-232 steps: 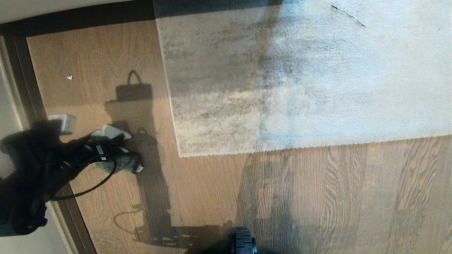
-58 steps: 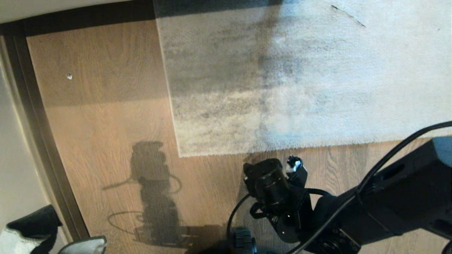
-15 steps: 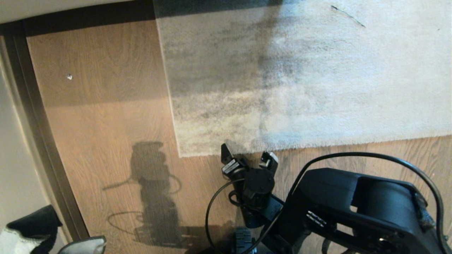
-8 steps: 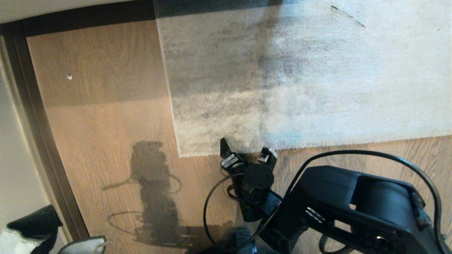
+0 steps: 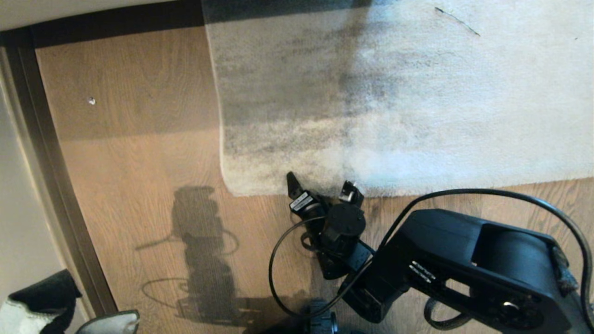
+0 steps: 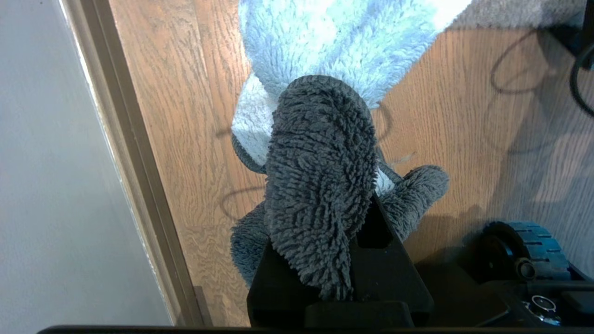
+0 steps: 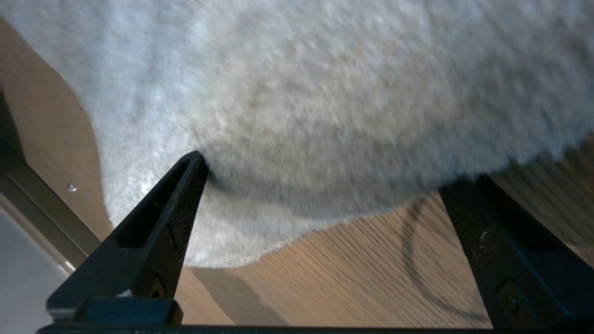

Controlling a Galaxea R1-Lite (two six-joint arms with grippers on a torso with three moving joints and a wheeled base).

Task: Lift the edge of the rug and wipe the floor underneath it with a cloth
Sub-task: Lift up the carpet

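At the near-left corner of the rug, the rug edge point(image 5: 260, 191) looks rumpled and rounded, apparently nudged, not lifted clear of the floor point(image 5: 139, 153). Right claw point(image 5: 322, 188) spread wide, fingers straddling the border: one tip pressed into the pile, the other at the fringe by the bare planks. No pinch made. Left claw point(image 6: 325, 260) parked high by the skirting strip point(image 5: 51, 162), pressed together on the cloth point(image 6: 320, 185), well apart from the rug. Judged: cloth in hand; lift and wipe both remain.
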